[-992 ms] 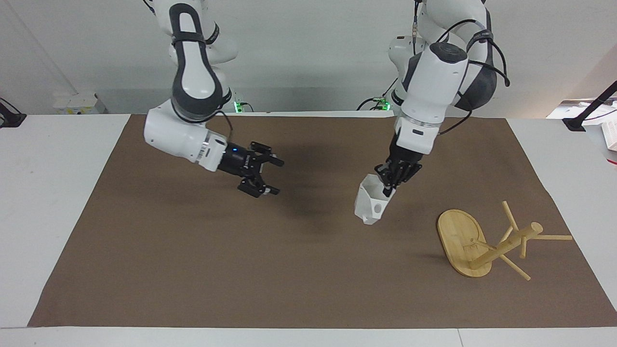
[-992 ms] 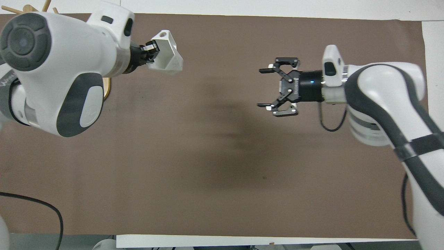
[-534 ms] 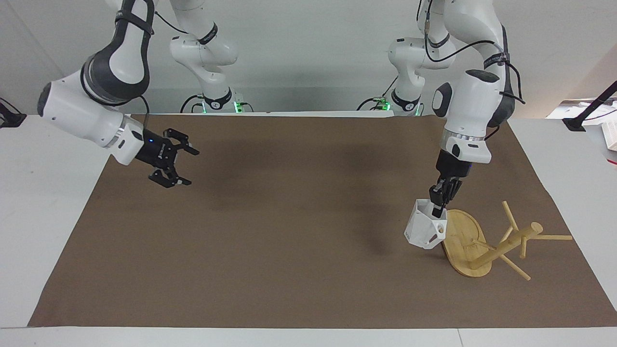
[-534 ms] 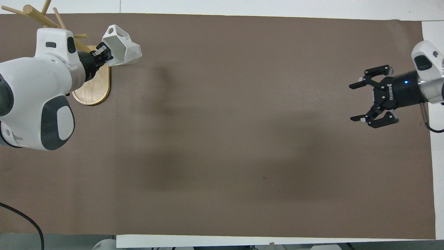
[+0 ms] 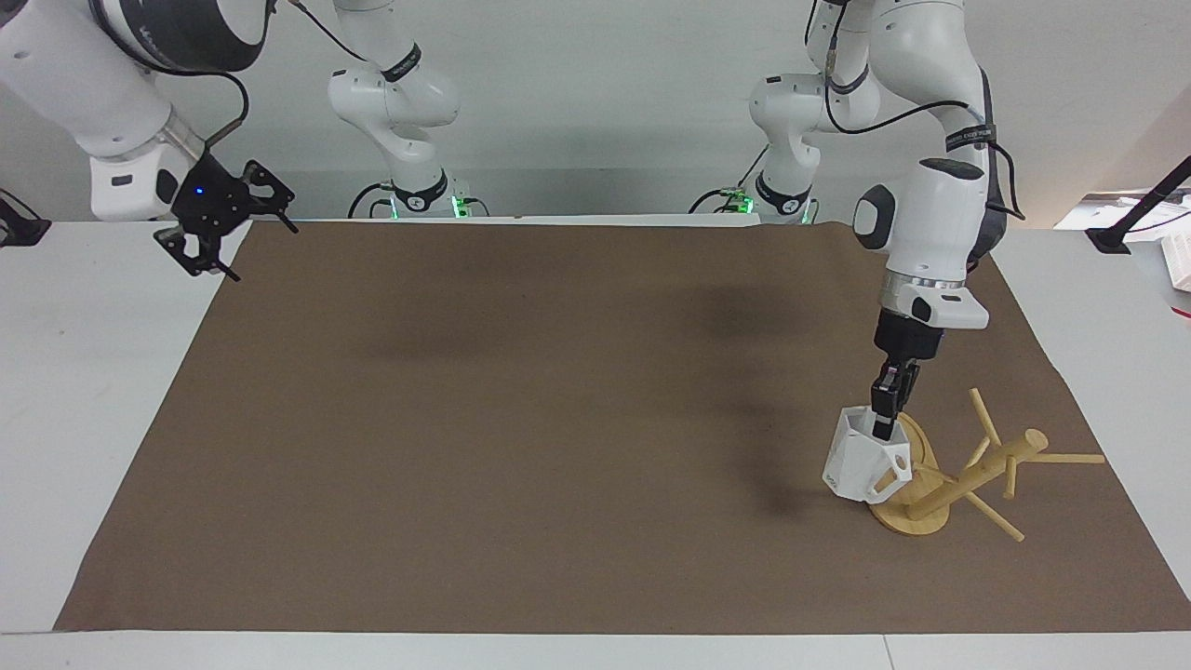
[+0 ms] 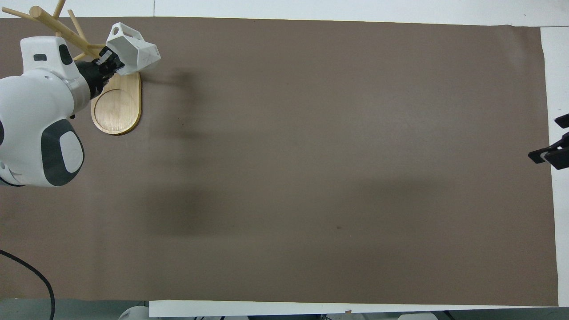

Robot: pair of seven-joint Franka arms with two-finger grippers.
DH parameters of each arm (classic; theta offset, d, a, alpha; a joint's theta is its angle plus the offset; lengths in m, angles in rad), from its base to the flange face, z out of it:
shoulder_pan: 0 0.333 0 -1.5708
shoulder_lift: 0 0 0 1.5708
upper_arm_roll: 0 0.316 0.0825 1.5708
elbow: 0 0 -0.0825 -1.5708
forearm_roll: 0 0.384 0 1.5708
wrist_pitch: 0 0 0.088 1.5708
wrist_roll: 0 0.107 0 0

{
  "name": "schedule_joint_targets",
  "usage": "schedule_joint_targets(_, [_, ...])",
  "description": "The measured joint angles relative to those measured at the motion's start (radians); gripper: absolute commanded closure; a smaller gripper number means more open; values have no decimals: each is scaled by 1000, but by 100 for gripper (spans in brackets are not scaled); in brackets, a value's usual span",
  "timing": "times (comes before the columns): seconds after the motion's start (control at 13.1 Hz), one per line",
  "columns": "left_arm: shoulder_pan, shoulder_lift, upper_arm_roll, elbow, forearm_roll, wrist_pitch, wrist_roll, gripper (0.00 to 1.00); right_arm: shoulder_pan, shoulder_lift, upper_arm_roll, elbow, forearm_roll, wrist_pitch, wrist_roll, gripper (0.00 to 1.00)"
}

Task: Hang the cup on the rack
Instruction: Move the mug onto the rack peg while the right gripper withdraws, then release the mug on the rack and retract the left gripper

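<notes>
The white faceted cup (image 5: 858,465) hangs in my left gripper (image 5: 882,426), which is shut on its rim. The cup is well above the mat, beside the rack's post and pegs; I cannot tell if they touch. The bamboo rack (image 5: 977,475) stands upright at the left arm's end of the table, base flat, post and pegs pointing up. The overhead view shows the cup (image 6: 135,51), the left gripper (image 6: 109,62) and the rack's base (image 6: 116,106). My right gripper (image 5: 256,244) is open and empty, up over the mat's edge at the right arm's end.
A brown mat (image 5: 558,419) covers most of the white table (image 5: 84,419). In the overhead view only the right gripper's fingertips (image 6: 553,138) show at the frame's edge. A black stand (image 5: 1130,223) sits on the table at the left arm's end.
My left gripper has carried the cup from the middle of the mat over to the rack. My right arm has drawn back and up to its own end of the table, still open.
</notes>
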Motion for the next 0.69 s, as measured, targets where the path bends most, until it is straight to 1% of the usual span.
schedule_joint_targets(0.15, [6,11,0,-2,0,0,-1,100,2,2,1,26,-33,-33,259,0])
schedule_joint_targets(0.23, [14,20,0,-2,0,0,-2,100,8,5,2,26,-60,-47,343,0])
schedule_joint_targets(0.46, [51,36,-4,-13,-2,3,-2,100,49,9,5,26,-116,-59,508,0])
schedule_joint_targets(0.69, [81,35,-5,-26,-2,1,-1,100,61,-4,6,16,-120,-75,594,0])
